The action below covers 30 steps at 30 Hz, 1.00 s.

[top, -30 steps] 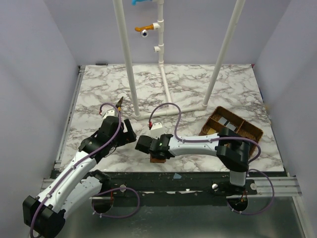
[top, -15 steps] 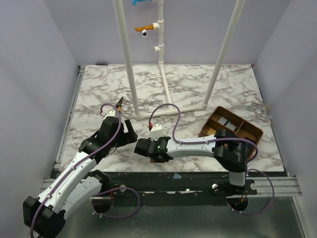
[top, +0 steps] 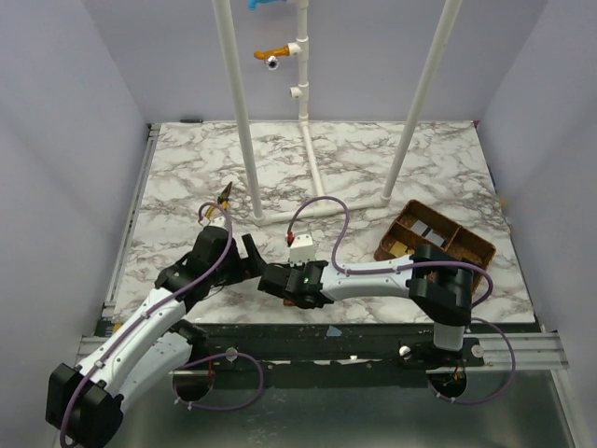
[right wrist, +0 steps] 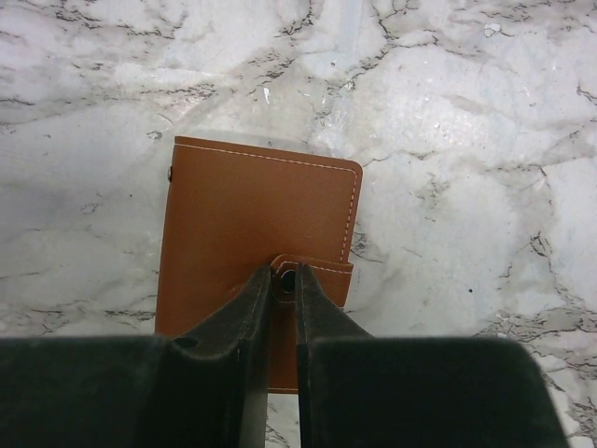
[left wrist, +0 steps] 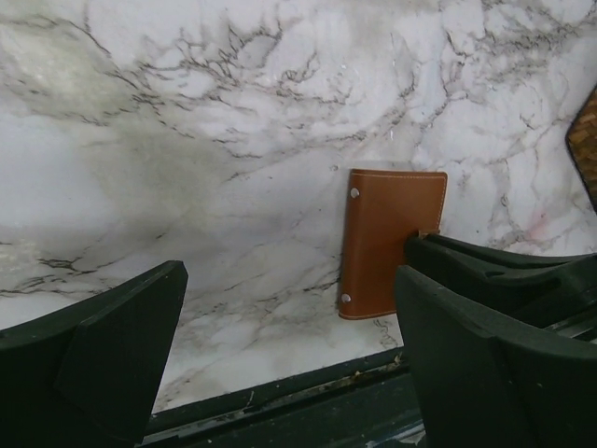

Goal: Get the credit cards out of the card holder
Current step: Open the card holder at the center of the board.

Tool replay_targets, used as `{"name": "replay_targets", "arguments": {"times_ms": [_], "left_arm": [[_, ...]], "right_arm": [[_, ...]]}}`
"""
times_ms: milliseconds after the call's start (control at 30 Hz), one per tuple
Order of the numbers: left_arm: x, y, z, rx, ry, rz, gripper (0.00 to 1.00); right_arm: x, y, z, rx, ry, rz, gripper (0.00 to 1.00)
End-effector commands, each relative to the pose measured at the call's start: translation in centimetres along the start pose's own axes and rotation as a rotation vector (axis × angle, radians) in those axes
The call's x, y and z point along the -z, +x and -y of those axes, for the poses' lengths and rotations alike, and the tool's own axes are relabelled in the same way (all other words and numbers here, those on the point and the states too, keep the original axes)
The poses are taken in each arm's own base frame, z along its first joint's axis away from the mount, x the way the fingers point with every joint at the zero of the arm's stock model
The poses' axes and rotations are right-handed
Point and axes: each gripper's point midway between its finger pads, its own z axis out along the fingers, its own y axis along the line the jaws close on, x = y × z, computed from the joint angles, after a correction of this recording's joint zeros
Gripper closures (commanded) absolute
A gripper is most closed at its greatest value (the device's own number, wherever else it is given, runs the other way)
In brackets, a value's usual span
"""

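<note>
The card holder (right wrist: 252, 215) is a brown leather wallet lying folded shut on the marble table near its front edge. My right gripper (right wrist: 284, 275) is over it, fingers pinched together on the snap tab (right wrist: 322, 280), with the snap stud showing in the thin gap between them. In the top view my right gripper (top: 284, 285) covers nearly all of the holder. My left gripper (top: 250, 257) hangs wide open just left of it. In the left wrist view the card holder (left wrist: 387, 238) lies ahead, partly behind the right finger (left wrist: 485, 345). The credit cards are hidden.
A brown woven divided basket (top: 476, 245) stands at the right with something pale in one compartment. Its corner shows in the left wrist view (left wrist: 586, 140). White pipe posts (top: 241, 121) rise behind the arms. The table's dark front rail (left wrist: 308, 397) runs just below the holder.
My right gripper's fingers have closed in on the snap tab. My left arm has moved right and toward the front edge, nearer the holder, still open.
</note>
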Motion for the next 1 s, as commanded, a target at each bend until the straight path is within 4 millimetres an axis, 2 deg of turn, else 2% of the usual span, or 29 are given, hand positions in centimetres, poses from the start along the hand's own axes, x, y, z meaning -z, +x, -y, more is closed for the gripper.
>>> {"name": "replay_targets", "arguments": {"times_ms": [0, 167, 433, 600, 767, 967], "left_arm": [[-1.1, 2.0, 2.2, 0.060, 0.146, -0.091, 0.07], [-2.0, 3.5, 2.9, 0.073, 0.188, -0.148, 0.18], [-3.6, 5.7, 4.1, 0.063, 0.210, -0.221, 0.45], [-4.6, 7.0, 4.8, 0.060, 0.214, -0.262, 0.57], [-5.2, 7.9, 5.6, 0.054, 0.229, -0.289, 0.67], [-5.9, 9.2, 5.6, 0.064, 0.232, -0.317, 0.72]], "right_arm": [[-1.1, 2.2, 1.4, -0.018, 0.022, -0.049, 0.98], [-0.8, 2.1, 1.1, -0.075, -0.034, -0.053, 0.99], [-0.3, 1.7, 0.9, -0.138, -0.097, -0.037, 0.99], [-0.1, 1.8, 0.8, -0.162, -0.127, -0.044, 0.99], [-0.1, 1.9, 0.6, -0.184, -0.153, -0.051, 0.99], [0.1, 1.7, 0.3, -0.204, -0.179, -0.049, 0.99]]}}
